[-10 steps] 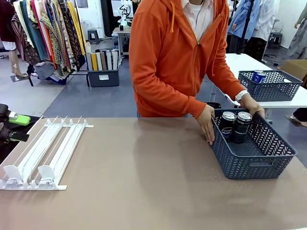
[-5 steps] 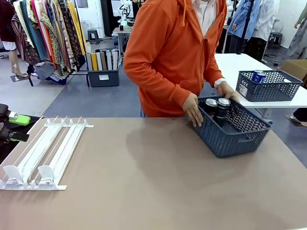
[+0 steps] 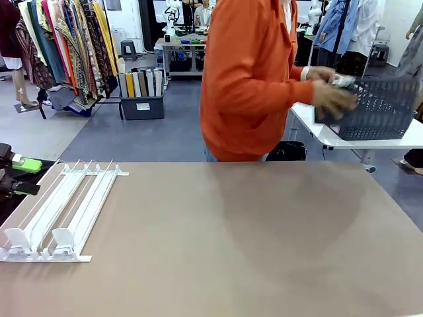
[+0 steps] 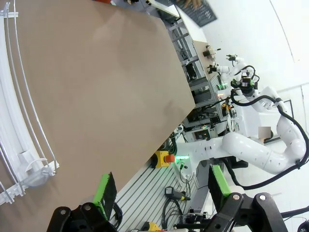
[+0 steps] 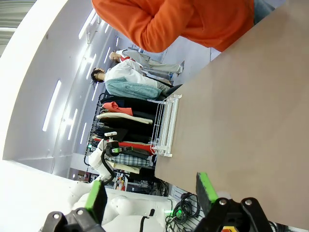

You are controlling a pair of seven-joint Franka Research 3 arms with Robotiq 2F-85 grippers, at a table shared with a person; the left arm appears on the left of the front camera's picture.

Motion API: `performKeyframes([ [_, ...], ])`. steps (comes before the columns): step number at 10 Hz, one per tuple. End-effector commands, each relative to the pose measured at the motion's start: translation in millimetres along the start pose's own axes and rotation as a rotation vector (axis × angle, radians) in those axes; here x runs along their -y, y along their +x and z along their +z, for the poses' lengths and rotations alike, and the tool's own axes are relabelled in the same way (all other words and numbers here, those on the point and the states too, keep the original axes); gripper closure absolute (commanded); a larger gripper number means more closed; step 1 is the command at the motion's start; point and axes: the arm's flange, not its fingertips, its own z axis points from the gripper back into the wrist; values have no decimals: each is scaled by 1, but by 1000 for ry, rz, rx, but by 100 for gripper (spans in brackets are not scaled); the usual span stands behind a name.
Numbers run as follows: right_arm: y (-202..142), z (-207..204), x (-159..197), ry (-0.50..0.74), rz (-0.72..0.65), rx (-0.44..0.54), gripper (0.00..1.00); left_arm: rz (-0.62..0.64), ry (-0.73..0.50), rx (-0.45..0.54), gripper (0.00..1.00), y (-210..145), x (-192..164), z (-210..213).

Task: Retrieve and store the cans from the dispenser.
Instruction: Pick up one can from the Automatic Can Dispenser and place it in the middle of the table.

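The white dispenser (image 3: pixel 59 211) lies flat at the table's left side, and its rail lanes hold no cans. It also appears in the left wrist view, dispenser (image 4: pixel 19 121), and far off in the right wrist view, dispenser (image 5: pixel 164 125). The person in an orange hoodie (image 3: pixel 258 79) has turned away and holds the dark basket (image 3: pixel 380 109) up by the white table behind. The cans inside it are blurred and hidden. My left gripper (image 3: pixel 23 177) rests off the table's left edge, open and holding nothing, as the left gripper (image 4: pixel 161 191) shows. My right gripper (image 5: pixel 150 191) is open too.
The brown table (image 3: pixel 231 251) stretches wide between the dispenser and the right edge. A white side table (image 3: pixel 410 140) stands behind at the right. Clothes racks and a bin of boards (image 3: pixel 142 99) fill the back left.
The person has lifted the basket with two cans off the brown table and swung it up and to the right. Both grippers have stayed still.
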Motion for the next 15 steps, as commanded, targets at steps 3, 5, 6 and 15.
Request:
performKeyframes([
  [3, 4, -1, -2, 22, 26, 15, 0, 4, -14, 12, 0, 2, 3, 0],
  [5, 4, -1, -2, 22, 26, 15, 0, 4, -14, 12, 0, 2, 3, 0],
  [6, 4, -1, -2, 22, 26, 15, 0, 4, -14, 12, 0, 2, 3, 0],
  [15, 4, -1, -2, 22, 26, 15, 0, 4, -14, 12, 0, 2, 3, 0],
])
